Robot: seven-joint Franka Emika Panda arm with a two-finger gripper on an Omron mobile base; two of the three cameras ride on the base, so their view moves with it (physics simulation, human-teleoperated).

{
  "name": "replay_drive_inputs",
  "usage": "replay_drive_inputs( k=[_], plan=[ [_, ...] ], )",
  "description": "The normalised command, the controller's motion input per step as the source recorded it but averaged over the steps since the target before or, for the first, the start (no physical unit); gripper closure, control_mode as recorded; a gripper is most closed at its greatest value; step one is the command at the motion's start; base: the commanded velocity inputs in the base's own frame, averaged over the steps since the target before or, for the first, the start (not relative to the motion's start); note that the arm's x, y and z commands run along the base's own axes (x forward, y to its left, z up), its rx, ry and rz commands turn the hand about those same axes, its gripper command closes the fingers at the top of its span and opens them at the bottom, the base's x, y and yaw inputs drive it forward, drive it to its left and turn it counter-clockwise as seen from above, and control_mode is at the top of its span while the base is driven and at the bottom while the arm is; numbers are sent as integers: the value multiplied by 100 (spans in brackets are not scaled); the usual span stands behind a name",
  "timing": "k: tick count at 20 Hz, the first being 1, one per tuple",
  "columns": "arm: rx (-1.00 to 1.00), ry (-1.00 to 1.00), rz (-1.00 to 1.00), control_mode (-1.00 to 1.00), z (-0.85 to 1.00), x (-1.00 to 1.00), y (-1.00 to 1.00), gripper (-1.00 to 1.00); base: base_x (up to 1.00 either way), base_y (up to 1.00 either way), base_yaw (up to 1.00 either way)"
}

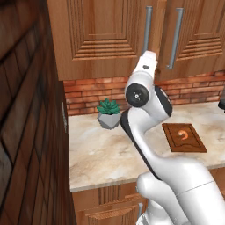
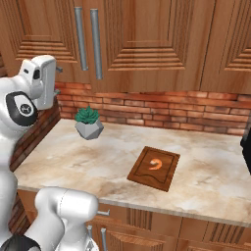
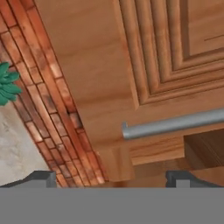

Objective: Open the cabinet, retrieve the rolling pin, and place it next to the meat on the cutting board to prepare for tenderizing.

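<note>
Raised before the partly open cabinet (image 2: 147, 39), end effector (image 3: 111, 177) with fingers spread wide, empty, near a vertical bar handle (image 3: 175, 124). On the countertop (image 2: 73, 157): cutting board (image 2: 162, 179) angled diagonally, bearing the curled meat (image 2: 156, 164).

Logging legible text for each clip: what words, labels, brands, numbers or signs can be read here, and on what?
None: no readable text in any view.
The cabinet doors, cutting board, brick backsplash and plant pot carry no lettering.
The round mark on the arm's joint cap is too blurred to read.
</note>
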Motion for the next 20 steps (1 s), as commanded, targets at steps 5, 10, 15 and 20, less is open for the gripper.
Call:
replay_drive_inputs(
  k=[5,10,15,20],
  plan=[
    [-3,0,-15,-100,0,17,-20,-100,0,0,0],
    [-1,0,-10,-100,0,20,-18,-100,0,0,0],
    [0,0,-9,-100,0,15,-16,-100,0,0,0],
    [0,0,-7,-100,0,13,-12,-100,0,0,0]
  ],
)
